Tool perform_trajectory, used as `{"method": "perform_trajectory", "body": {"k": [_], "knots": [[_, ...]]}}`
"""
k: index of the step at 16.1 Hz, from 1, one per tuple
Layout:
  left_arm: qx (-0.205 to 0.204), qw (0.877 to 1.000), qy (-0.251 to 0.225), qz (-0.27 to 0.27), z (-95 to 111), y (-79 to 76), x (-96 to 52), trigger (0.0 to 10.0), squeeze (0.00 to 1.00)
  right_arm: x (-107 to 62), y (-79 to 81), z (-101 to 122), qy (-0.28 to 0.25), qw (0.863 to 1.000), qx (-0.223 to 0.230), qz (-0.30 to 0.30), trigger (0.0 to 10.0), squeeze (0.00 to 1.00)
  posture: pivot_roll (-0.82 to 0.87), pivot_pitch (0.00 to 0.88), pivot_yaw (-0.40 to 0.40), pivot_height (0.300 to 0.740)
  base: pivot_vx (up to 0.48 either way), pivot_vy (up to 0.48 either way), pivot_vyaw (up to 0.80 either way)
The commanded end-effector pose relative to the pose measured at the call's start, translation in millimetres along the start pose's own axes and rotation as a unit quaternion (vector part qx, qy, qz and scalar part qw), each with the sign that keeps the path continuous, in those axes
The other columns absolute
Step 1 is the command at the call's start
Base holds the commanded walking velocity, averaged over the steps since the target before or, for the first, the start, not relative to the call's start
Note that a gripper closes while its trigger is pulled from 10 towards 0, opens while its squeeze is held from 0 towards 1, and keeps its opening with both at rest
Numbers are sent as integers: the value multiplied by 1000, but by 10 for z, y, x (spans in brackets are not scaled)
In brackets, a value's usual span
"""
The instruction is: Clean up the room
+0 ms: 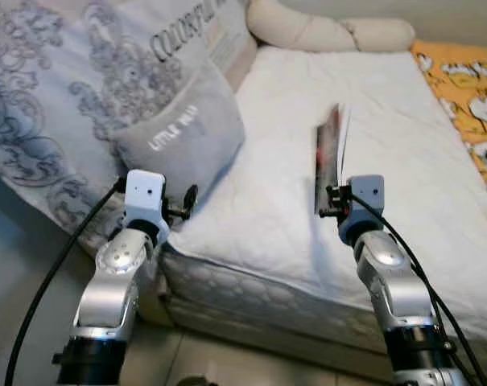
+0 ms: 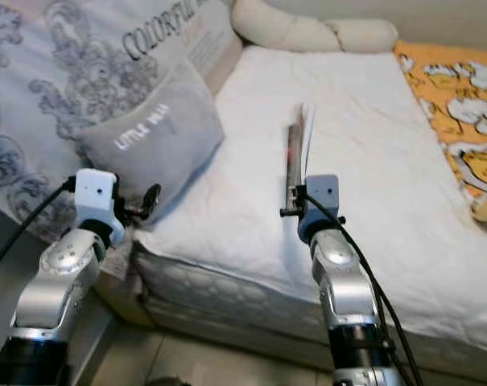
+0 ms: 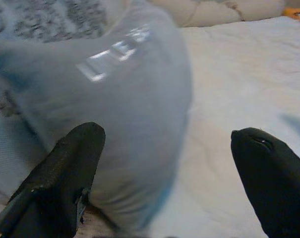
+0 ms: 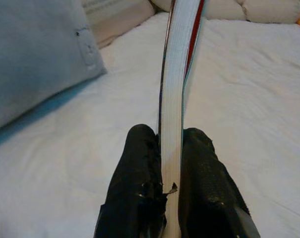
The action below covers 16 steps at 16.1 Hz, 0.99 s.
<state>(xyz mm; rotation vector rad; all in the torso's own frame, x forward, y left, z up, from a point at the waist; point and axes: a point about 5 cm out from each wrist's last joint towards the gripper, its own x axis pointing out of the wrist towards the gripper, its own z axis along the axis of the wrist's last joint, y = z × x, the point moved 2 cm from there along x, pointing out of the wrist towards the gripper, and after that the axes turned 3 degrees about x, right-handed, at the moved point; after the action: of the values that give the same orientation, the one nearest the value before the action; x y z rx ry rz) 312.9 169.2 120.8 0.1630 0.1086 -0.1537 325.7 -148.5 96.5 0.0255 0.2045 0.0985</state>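
You have a thin book (image 1: 329, 157) clamped on edge in the right gripper (image 4: 172, 163), jaws closed tight on its near end. Its long axis runs straight away from the robot over the white bed (image 1: 404, 161), toward the cream bolster (image 1: 332, 28) at the far end. It shows a white page block between dark and red covers. Your left gripper (image 3: 164, 163) hovers with jaws wide apart and empty, just before the grey cushion (image 1: 183, 133).
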Motion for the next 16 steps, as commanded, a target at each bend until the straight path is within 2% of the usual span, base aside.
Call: {"method": "perform_trajectory", "body": {"k": [1,6,8,10,12,15,16], "knots": [[3,1000,-3,5,24,40,0,10000,0,14,130,126,-27,999,0,25,10000,0,-29,0,37,740,356,0,0],[8,1000,-4,-13,23,-6,-26,10000,0,1,139,133,-29,999,2,26,10000,0,-29,0,34,740,357,0,0],[8,1000,-8,-25,33,-40,-49,10000,0,-19,179,102,-21,999,21,34,10000,0,-27,0,29,740,354,0,0],[9,1000,-8,-29,33,-57,-72,10000,0,-33,201,71,-15,999,21,39,10000,0,-21,0,23,740,356,0,-731],[13,999,-8,-39,38,-73,-91,10000,0,2,232,96,-17,998,17,52,10000,0,-8,0,11,740,334,0,0],[28,996,0,-84,29,-107,-167,10000,0,99,337,153,1,993,64,96,10000,0,12,0,1,740,0,0,0],[42,992,16,-121,-27,-141,-235,10000,0,165,371,157,20,989,93,111,10000,0,17,0,2,740,0,0,0]]}}
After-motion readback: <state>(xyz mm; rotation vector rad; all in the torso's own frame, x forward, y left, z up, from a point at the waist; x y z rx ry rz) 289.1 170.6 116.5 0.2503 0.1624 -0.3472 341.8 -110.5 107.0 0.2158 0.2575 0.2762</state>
